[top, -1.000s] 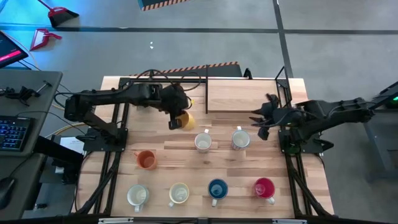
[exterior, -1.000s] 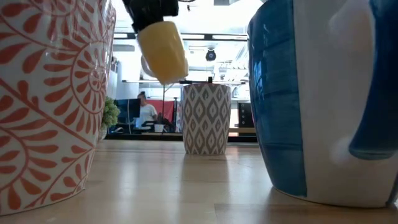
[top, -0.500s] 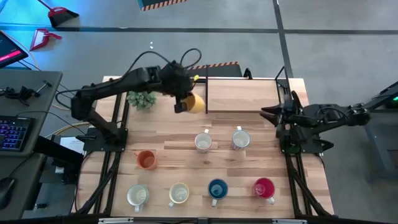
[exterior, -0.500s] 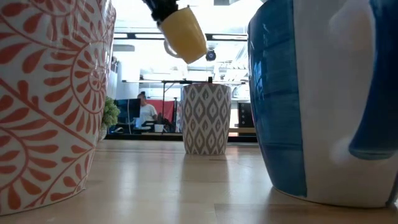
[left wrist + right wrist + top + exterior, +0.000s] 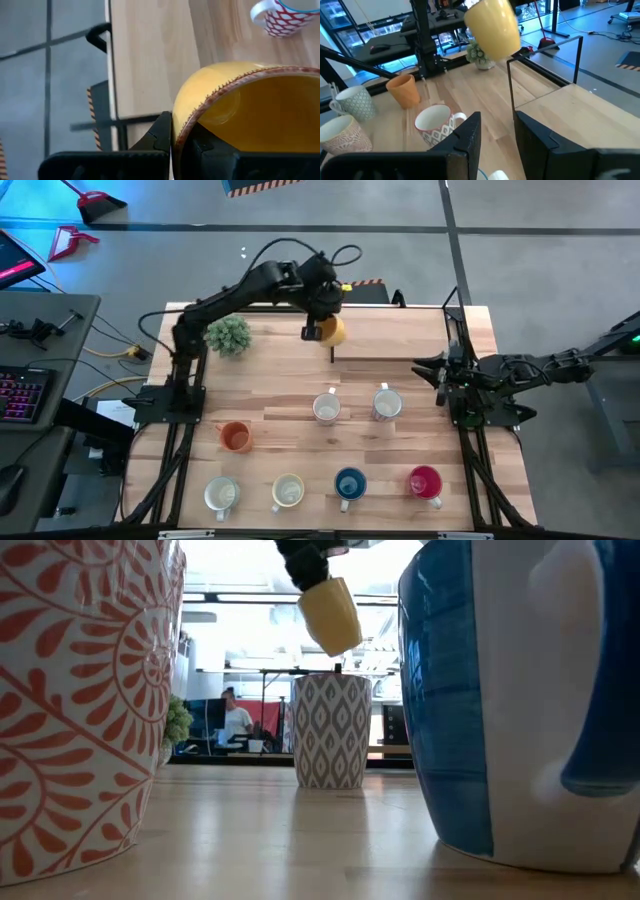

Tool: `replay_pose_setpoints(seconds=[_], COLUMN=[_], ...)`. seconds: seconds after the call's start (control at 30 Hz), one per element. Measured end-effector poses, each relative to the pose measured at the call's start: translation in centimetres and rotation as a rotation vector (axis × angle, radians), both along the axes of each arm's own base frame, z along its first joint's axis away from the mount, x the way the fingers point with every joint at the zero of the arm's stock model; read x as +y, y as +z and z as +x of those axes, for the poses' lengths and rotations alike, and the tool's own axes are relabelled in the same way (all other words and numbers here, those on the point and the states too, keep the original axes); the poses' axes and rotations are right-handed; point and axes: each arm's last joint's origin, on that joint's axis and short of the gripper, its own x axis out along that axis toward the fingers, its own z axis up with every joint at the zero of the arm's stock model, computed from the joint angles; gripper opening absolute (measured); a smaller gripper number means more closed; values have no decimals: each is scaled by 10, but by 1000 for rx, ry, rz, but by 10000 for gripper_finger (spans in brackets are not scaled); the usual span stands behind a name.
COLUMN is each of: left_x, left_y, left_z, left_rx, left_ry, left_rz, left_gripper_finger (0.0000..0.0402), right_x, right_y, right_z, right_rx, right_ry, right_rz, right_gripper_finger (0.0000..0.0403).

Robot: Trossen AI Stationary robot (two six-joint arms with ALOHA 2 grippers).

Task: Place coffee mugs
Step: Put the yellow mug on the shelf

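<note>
My left gripper (image 5: pixel 320 328) is shut on a yellow mug (image 5: pixel 334 331) high above the table's far middle, by the left corner of a raised wooden shelf (image 5: pixel 400 330). The same mug (image 5: pixel 330 615) shows tilted in the low view. Standing on the table are a white mug (image 5: pixel 326 408), a patterned mug (image 5: pixel 386 404), an orange mug (image 5: pixel 235 437), two cream mugs (image 5: pixel 221 494) (image 5: pixel 288 491), a blue mug (image 5: pixel 349 483) and a red-pink mug (image 5: pixel 425 481). My right gripper (image 5: pixel 437 370) waits open at the right edge, holding nothing. My left gripper holds the yellow mug by its rim (image 5: pixel 181 131), one finger (image 5: pixel 161 134) outside the wall and one (image 5: pixel 201 146) inside. The fingers slant down from above. The mug hangs below them, lifted clear of the table and tilted, its bottom lowest.
A small green plant (image 5: pixel 229 335) stands at the far left. The shelf's thin black frame post (image 5: pixel 510 82) rises just under the held mug. Bare wood lies between the plant and the middle row of mugs.
My left gripper has carried the yellow mug up, toward the table's far edge and to the right, from near the plant to the shelf's corner, rolling as it went, so the mug has turned about. My right arm has stayed at about the same place and height by the right edge.
</note>
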Motion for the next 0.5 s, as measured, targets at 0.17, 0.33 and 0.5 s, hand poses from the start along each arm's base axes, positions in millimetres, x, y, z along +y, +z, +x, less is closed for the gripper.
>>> replay_pose_setpoints(seconds=[0.17, 0.33, 0.5], left_x=[2, -1, -3], left_y=[-2, 4, 11], left_z=[8, 12, 19], left_rx=[-10, -50, -149], left_ry=[-40, -54, -68], left_rz=[13, 35, 55], left_gripper_finger=[4, 4, 4], right_x=[0, 0, 0], right_y=[-1, -2, -3], right_z=[0, 0, 0], right_rx=[2, 15, 21], right_ry=[-6, -6, -4], right_rz=[12, 8, -3], right_gripper_finger=[98, 98, 98])
